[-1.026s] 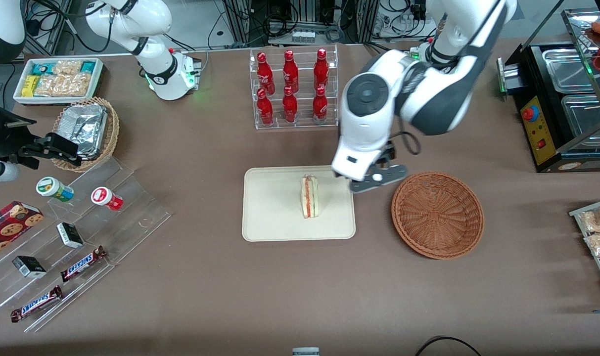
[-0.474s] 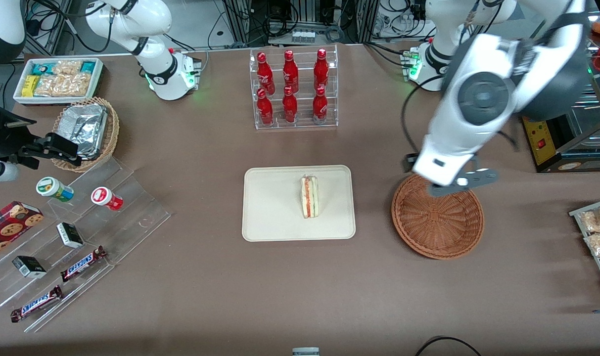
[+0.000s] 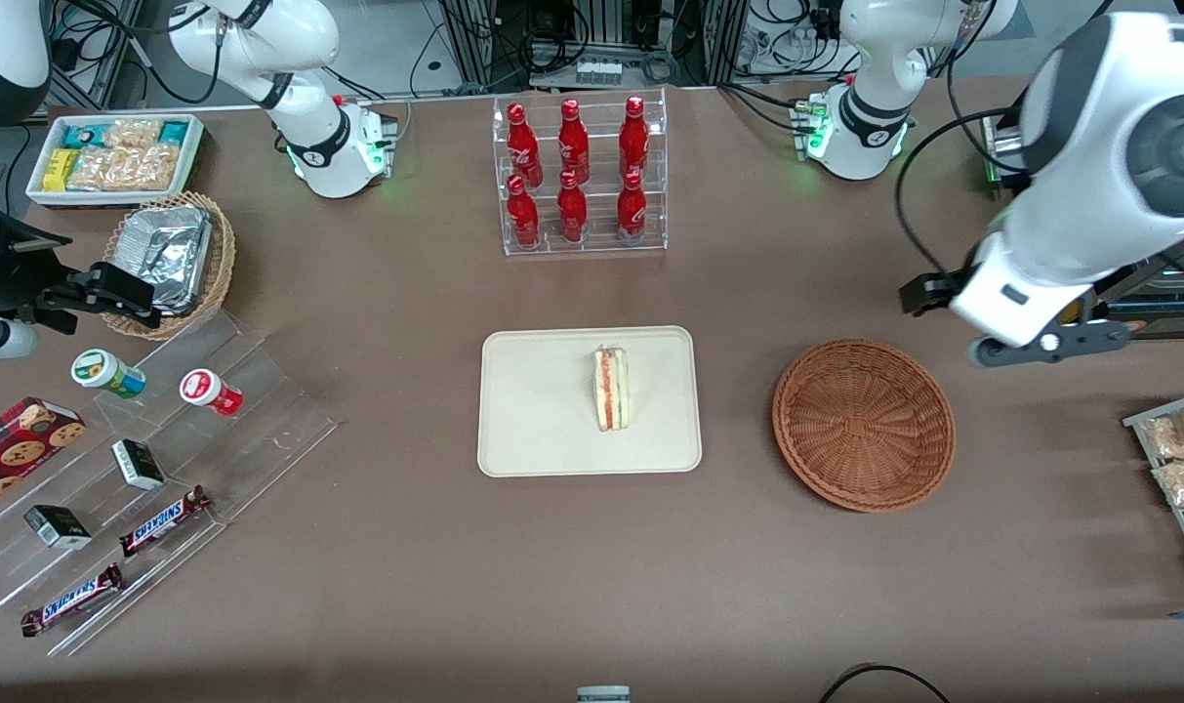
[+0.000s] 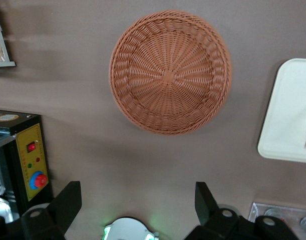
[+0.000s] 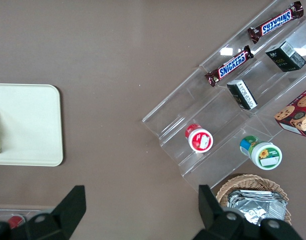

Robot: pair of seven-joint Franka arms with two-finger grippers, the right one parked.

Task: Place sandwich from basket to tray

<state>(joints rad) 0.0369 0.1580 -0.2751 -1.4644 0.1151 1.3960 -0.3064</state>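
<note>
I am reading "SNICKERS" in white letters on two brown candy bars [image 5: 232,65] lying on the clear stepped display stand [image 3: 260,391], one step apart, with small black boxes between and beside them whose print I cannot make out. The red bottles [image 3: 572,146] in the clear rack are carrying white script too small to read. My gripper [image 4: 137,207], hanging open above the table near the basket [image 4: 170,72], is showing no lettering.

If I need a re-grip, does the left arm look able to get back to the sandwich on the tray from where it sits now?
Probably yes. The sandwich stands alone on the tray with nothing over it. The left arm's hand is open, holds nothing and hangs off toward the working arm's end, with only the empty basket between.
</note>
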